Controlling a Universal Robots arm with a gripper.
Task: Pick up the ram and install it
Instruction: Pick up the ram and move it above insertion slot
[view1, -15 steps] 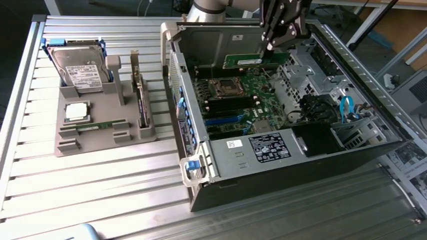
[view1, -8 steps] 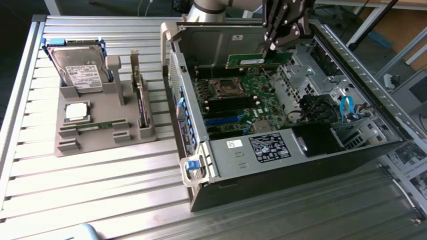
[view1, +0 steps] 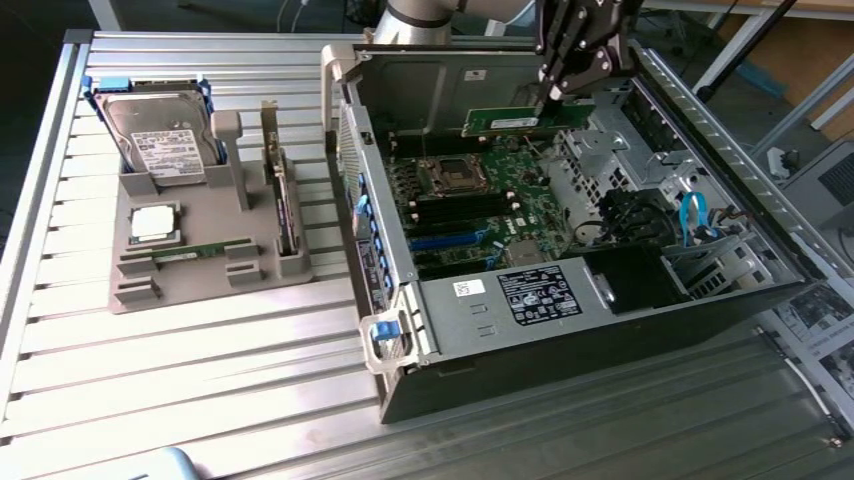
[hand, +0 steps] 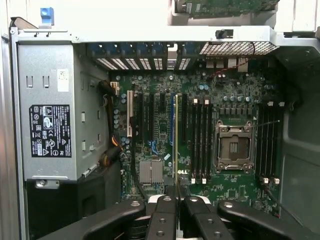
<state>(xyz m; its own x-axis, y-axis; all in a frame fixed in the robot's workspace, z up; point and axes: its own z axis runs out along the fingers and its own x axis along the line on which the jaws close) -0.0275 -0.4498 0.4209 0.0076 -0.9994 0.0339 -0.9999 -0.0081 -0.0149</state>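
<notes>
The ram (view1: 515, 122) hangs in the upper middle of the exterior view. It is a long green stick held level over the open computer case (view1: 400, 330), well clear of the motherboard (view1: 487, 195) beneath it. The hand (view1: 550, 97) is closed narrow on it from above. In the wrist view the stick shows edge-on as a thin line (hand: 176, 140), with a dark finger (hand: 162, 217) on either face.

I judge the step in hand to be bringing the stick to a memory slot and lining it up. The long black memory slots (hand: 198, 140) lie just beside the processor socket (hand: 233, 147). The stick's edge runs parallel to them but appears to sit to one side, over the expansion slots and not yet over a memory slot.

Doing this well calls for:
- a sideways correction made while the stick is high;
- keeping it square and upright, so that both ends meet the slot together;
- pressing evenly, since a tilted board would bind.

I cannot tell whether the white latches (hand: 193, 180) at the slot ends stand open.

At the left of the exterior view, the grey holder (view1: 200, 285) rests on the ribbed worktop (view1: 200, 380).
</notes>
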